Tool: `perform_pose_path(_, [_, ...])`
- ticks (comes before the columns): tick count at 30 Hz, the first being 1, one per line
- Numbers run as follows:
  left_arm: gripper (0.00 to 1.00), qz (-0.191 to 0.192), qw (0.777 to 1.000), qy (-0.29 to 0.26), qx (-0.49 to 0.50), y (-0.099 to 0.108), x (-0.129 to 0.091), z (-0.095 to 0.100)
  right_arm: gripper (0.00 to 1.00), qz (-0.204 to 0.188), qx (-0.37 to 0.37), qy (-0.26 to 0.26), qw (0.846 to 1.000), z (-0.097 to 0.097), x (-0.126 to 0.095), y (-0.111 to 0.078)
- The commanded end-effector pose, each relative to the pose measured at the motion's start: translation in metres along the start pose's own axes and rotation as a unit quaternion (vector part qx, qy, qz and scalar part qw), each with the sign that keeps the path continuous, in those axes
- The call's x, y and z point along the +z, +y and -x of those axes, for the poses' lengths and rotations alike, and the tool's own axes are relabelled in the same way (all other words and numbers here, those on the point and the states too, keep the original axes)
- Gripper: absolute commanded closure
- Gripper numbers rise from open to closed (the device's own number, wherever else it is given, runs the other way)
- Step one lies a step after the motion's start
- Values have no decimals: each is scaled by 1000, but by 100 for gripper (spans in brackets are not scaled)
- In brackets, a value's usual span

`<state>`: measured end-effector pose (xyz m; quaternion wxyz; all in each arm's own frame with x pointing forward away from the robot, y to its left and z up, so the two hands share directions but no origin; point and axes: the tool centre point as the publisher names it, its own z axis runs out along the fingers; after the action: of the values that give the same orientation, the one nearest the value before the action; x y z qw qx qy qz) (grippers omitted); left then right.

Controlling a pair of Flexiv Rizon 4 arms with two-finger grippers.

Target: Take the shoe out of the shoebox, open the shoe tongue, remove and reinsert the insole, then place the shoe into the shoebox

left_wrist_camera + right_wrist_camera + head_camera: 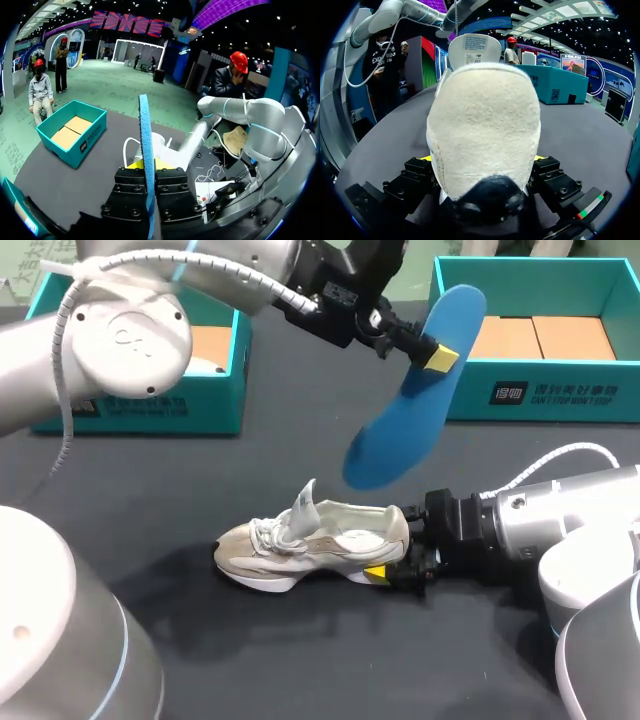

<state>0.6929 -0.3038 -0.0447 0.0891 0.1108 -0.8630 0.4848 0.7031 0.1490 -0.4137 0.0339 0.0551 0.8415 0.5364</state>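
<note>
Aloft, left gripper pinches insole, right gripper grips shoe, label illegible

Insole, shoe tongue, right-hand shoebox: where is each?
insole (412,395): head view, middle of its blue face.
shoe tongue (304,508): head view, its raised flap.
right-hand shoebox (570,390): head view, front wall.

Bright, even overhead light on a dark matte surface.
The shoe casts a soft shadow beside its toe; the left arm shows a mild sheen.
</note>
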Motion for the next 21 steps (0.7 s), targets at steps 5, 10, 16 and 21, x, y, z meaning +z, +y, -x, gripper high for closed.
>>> perform_pose_path(5, [100, -70, 997, 16, 4, -13, -37, -19, 100, -2, 0, 0, 1000, 0, 1, 0])
perform_pose_path(10, [100, -96, 995, 36, -6, -13, -66, -29, 100, -2, 0, 0, 1000, 0, 1, 0])
perform_pose_path(16, [100, -111, 992, 53, -9, -15, -87, -34, 100, -2, 0, 0, 1000, 0, 1, 0])
perform_pose_path(21, [100, -111, 992, 53, -9, -15, -87, -34, 100, -2, 0, 0, 1000, 0, 1, 0])
